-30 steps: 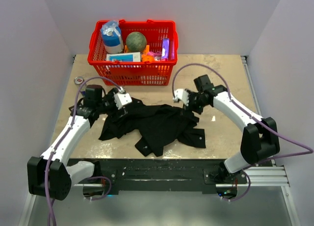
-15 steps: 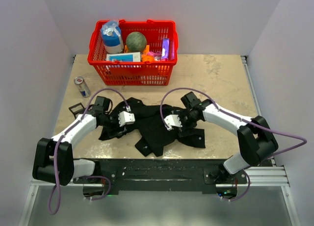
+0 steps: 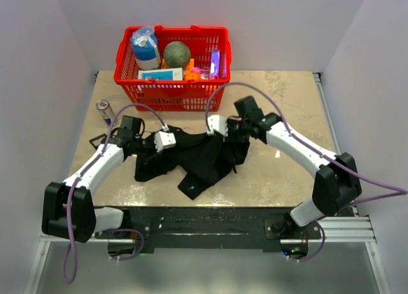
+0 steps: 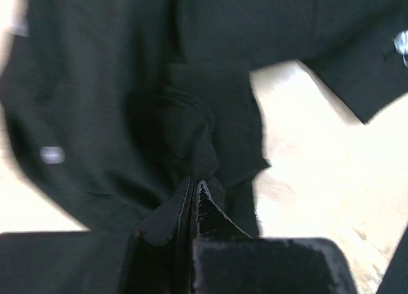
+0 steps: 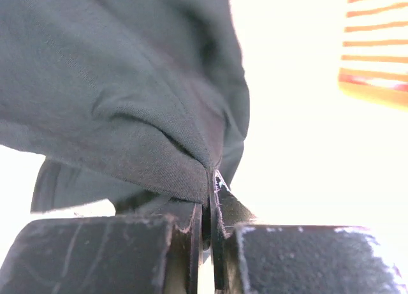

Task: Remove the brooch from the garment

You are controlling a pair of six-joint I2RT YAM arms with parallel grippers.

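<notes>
My left gripper [image 4: 194, 184] is clenched on a fold of the garment [image 3: 203, 159], which lies crumpled mid-scene. The cloth is soft, light and limp, and bunches easily. My right gripper [image 5: 210, 179] pinches another fold. No brooch in sight; likely small and rigid, so take its rim.

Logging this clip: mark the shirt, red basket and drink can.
shirt [image 3: 204, 157]: top view, middle of the black cloth.
red basket [image 3: 172, 96]: top view, front wall.
drink can [image 3: 107, 113]: top view, its side.
</notes>
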